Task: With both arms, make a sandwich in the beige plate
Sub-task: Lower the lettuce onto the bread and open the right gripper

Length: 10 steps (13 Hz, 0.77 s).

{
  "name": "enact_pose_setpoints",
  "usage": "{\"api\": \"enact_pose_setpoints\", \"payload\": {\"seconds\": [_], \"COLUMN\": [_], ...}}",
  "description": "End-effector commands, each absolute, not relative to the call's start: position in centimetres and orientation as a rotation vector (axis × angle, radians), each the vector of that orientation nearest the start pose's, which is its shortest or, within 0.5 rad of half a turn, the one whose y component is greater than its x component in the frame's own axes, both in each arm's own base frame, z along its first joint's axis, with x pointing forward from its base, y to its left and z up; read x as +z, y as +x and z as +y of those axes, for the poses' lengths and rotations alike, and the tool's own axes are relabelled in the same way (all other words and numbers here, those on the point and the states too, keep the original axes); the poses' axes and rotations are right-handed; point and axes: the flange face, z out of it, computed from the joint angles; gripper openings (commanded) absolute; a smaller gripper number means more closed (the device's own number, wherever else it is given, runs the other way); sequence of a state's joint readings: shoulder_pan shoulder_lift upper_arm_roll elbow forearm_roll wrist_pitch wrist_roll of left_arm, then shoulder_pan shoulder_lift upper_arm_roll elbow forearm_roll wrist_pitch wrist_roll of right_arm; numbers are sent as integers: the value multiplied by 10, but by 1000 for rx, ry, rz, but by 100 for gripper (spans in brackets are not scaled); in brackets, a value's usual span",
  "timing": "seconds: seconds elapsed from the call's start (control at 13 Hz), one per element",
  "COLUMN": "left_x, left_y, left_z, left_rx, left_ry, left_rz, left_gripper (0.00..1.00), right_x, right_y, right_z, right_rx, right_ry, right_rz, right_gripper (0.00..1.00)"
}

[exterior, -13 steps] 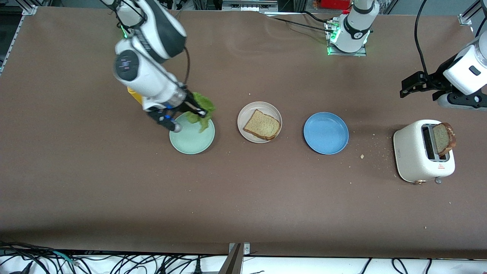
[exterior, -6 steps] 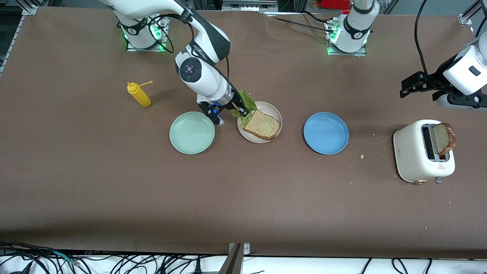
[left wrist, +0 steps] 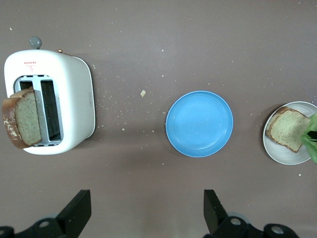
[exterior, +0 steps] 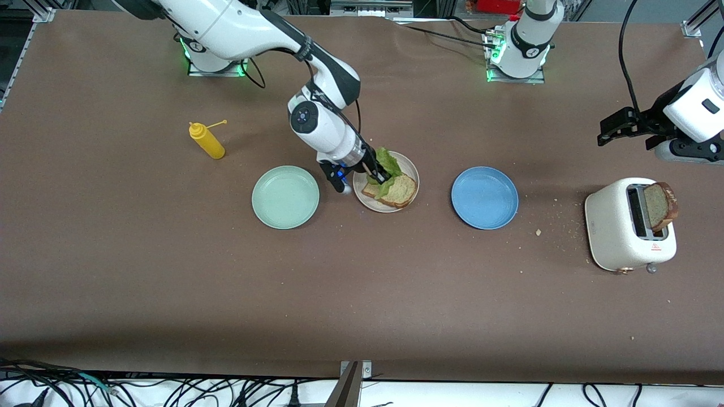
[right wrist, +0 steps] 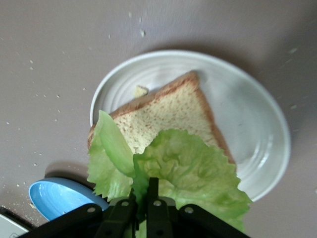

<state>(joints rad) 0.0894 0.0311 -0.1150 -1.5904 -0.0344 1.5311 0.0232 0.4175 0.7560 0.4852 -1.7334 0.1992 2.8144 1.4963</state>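
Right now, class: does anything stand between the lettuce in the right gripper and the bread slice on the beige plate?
Nothing visible does. The right gripper, shut on the lettuce leaf, holds it directly over the bread slice on the beige plate; the slice's top is bare.

A toaster (left wrist: 49,101) holding bread (left wrist: 21,117), a blue plate (left wrist: 199,123) and the beige plate (left wrist: 292,133) with its slice (left wrist: 287,129) sit on the worktop (left wrist: 148,29).

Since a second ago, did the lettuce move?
Yes. The lettuce, held by the right gripper, went from the green plate to over the beige plate.
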Motion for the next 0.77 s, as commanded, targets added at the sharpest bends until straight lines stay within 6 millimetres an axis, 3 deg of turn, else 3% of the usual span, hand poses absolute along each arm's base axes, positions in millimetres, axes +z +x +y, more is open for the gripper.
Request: {"api": "enact_pose_setpoints", "payload": {"seconds": [0.0, 0.31, 0.39, 0.54, 0.69], "left_x": [596, 595, 595, 590, 588], "left_y": [555, 555, 555, 558, 559], "left_z": [-18, -16, -14, 0, 1], "left_rx": [156, 163, 163, 174, 179], "left_ry": [-3184, -3181, -3182, -3184, -3184], "left_rz": [86, 81, 76, 37, 34], "left_gripper": [100, 100, 100, 100, 100], "right_x": [220, 212, 210, 205, 205], "right_y": [484, 484, 489, 492, 493], "right_z": [526, 525, 520, 515, 514], "right_rx": [315, 289, 269, 236, 233], "right_ry": [-2299, -2333, -2345, -2373, -2373], "right_rz": [1219, 1189, 1185, 1165, 1166], "right_gripper": [0, 0, 6, 9, 13]}}
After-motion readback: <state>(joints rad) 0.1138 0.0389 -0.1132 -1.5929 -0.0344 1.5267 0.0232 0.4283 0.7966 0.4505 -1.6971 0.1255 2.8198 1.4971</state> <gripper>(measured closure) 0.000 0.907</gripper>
